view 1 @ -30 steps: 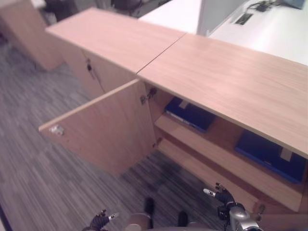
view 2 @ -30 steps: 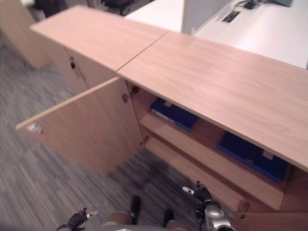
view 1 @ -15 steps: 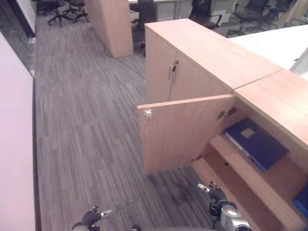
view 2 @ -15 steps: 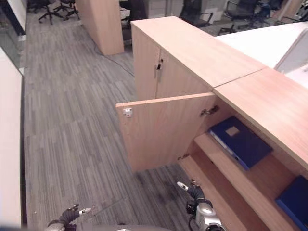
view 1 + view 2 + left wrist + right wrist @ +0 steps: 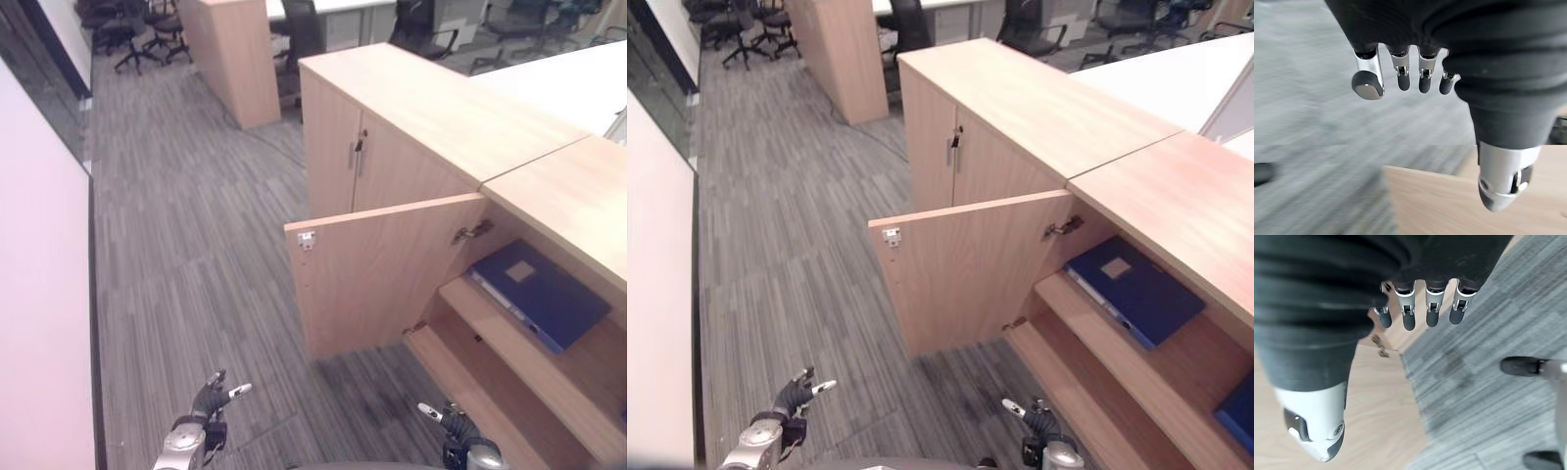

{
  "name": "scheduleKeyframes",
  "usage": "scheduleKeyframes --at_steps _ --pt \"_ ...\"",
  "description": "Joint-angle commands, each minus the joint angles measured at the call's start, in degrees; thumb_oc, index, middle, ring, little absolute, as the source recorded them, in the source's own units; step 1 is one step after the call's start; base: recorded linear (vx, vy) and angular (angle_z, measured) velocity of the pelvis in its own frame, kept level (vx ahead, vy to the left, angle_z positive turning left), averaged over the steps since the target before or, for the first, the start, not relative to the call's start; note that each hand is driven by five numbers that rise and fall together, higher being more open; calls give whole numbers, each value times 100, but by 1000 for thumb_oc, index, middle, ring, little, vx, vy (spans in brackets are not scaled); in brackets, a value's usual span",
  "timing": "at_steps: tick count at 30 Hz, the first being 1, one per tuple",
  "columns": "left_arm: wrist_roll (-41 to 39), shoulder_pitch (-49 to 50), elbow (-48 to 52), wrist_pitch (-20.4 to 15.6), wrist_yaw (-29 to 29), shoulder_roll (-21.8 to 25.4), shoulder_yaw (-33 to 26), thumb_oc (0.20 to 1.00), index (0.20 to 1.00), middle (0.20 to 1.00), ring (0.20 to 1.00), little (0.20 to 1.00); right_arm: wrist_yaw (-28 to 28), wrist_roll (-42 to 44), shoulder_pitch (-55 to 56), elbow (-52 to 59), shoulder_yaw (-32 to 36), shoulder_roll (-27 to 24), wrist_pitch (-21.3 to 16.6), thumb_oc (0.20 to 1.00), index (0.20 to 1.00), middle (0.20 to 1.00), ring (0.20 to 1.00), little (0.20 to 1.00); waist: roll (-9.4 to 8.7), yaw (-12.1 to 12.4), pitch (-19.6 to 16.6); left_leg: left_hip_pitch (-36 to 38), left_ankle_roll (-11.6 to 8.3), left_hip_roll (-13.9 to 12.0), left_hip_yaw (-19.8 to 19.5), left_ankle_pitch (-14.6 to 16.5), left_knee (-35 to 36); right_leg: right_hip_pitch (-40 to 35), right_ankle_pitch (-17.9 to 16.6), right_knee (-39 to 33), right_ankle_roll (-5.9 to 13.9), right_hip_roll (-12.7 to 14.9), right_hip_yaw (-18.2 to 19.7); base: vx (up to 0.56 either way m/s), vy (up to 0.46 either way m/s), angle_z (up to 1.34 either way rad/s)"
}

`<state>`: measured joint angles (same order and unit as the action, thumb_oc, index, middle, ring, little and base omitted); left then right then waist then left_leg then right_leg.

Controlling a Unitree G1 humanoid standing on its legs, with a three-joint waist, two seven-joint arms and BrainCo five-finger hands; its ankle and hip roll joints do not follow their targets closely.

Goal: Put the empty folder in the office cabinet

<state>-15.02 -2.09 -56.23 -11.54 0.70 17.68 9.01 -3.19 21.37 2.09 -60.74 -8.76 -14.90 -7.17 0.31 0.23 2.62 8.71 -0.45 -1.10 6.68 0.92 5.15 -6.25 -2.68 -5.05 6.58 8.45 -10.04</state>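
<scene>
The wooden office cabinet (image 5: 549, 186) has its left door (image 5: 382, 269) swung open. Inside, a blue folder (image 5: 539, 294) lies flat on the upper shelf. A corner of a second blue folder (image 5: 1239, 411) shows further right. Low over the carpet, in front of the door, my left hand (image 5: 208, 399) is open and holds nothing; its fingers (image 5: 1400, 73) hang straight in the left wrist view. My right hand (image 5: 454, 423) is also open and empty, low in front of the bottom shelf (image 5: 470, 392); its fingers (image 5: 1408, 313) are straight in the right wrist view.
Behind the open door stands a closed cabinet section with metal handles (image 5: 358, 152). A separate wooden cabinet (image 5: 235, 54) and office chairs (image 5: 137, 29) stand further off. A white panel (image 5: 39, 294) runs along my left. Grey carpet (image 5: 196, 245) lies between.
The camera has swung left from the cabinet top to the carpet and open door. The left hand now shows higher than half a second ago. Both hands stay open and empty.
</scene>
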Motion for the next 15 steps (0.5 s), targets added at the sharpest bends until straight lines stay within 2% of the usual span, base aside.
scheduleKeyframes --at_steps 1,2,7,11,15 --pt "-367 -518 -2 -290 100 141 -46 1000 1000 1000 1000 1000 19 -7 -140 -105 -80 -19 -134 1000 1000 1000 1000 1000 -88 -34 16 -113 -259 -110 -286 291 -146 92 304 537 370 335 120 103 -49 -10" --pt "-507 -900 238 -319 144 313 7 1000 1000 1000 1000 1000 53 -54 -71 -91 -162 -26 -123 1000 1000 1000 1000 1000 -72 -157 -25 -40 -285 -155 -204 295 -108 85 285 478 376 316 174 82 -44 -16" --pt "-615 -1466 238 -321 215 581 76 1000 1000 1000 1000 1000 65 -118 4 -52 -291 -36 -104 1000 1000 1000 1000 1000 -56 -289 -67 35 -315 -192 -80 305 -60 75 250 402 392 290 252 38 -29 -22" --pt "-679 -2463 -95 -307 334 1025 161 1000 1000 1000 1000 1000 133 -181 95 127 -467 -149 -116 1000 1000 1000 1000 1000 -45 -528 -117 122 -367 -245 97 308 -15 97 193 346 422 244 396 33 -30 -17" --pt "-756 -2888 -380 -300 376 1172 147 1000 1000 1000 1000 1000 172 -171 130 185 -526 -188 -122 1000 1000 1000 1000 1000 -36 -630 -149 160 -389 -266 198 327 -15 104 162 299 449 216 459 31 -22 -15"
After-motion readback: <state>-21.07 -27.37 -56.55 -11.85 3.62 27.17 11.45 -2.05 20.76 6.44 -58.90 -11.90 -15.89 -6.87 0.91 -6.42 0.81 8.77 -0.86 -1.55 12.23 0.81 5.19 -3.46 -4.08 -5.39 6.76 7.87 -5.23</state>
